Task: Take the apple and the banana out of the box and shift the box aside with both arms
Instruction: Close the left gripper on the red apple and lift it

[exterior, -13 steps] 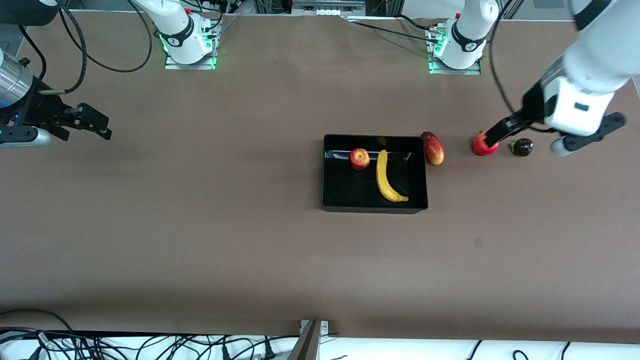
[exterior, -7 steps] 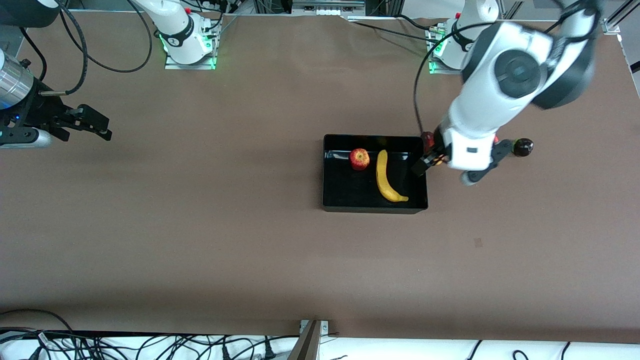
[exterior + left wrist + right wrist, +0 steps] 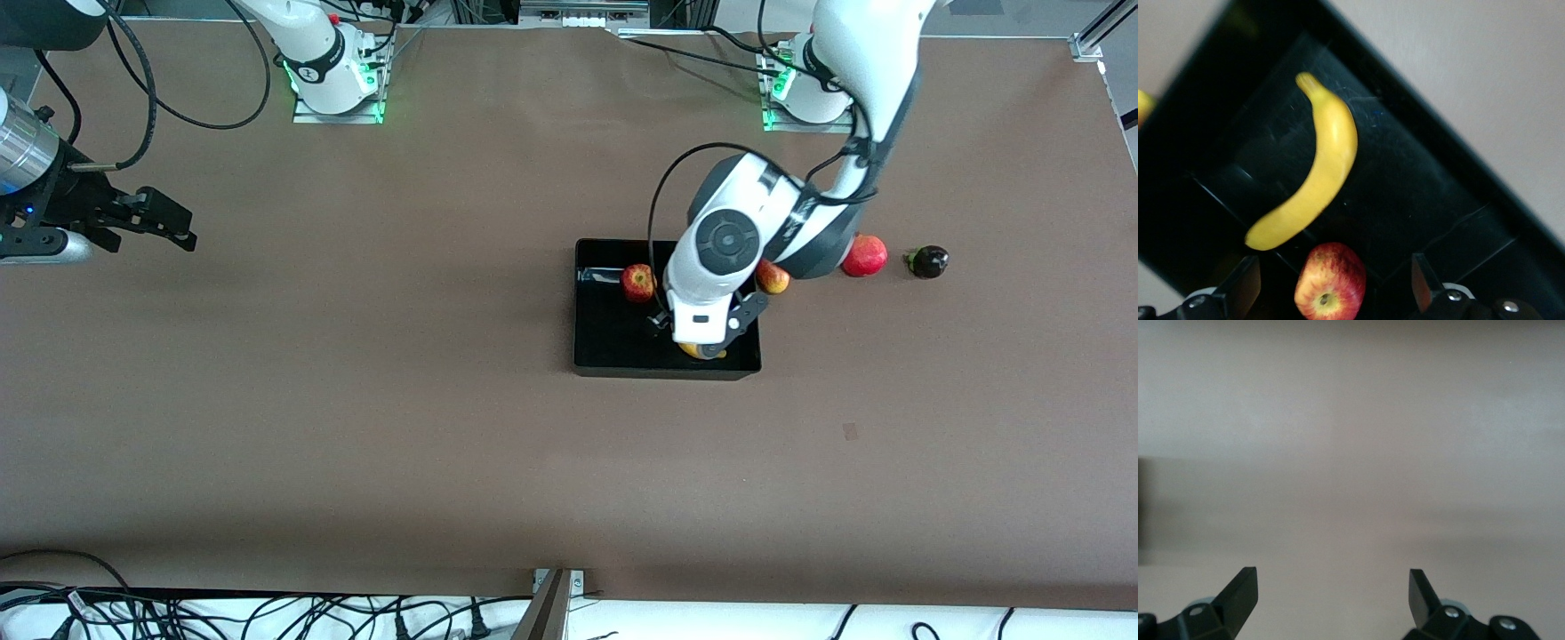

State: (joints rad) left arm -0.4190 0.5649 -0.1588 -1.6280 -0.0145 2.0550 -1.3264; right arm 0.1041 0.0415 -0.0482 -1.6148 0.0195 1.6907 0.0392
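The black tray [image 3: 580, 307] stands mid-table with the red apple [image 3: 637, 283] in it. The left arm hides most of the banana there, and only its tip [image 3: 704, 352] shows. My left gripper [image 3: 662, 324] hangs over the tray, open and empty. In the left wrist view the banana [image 3: 1318, 167] and the apple [image 3: 1330, 283] lie on the tray floor [image 3: 1418, 193], and the apple shows between the spread fingers of the left gripper [image 3: 1333, 275], below them. My right gripper [image 3: 182, 233] waits open over bare table at the right arm's end; it is also open in its wrist view [image 3: 1331, 583].
A red-yellow mango [image 3: 772, 277] lies just outside the tray toward the left arm's end, partly hidden by the arm. A round red pomegranate [image 3: 864, 256] and a small dark purple fruit [image 3: 927, 261] lie farther that way.
The left arm has swung from over the pomegranate across the mango to above the tray. The fruits and the tray have stayed put. The right arm has not moved.
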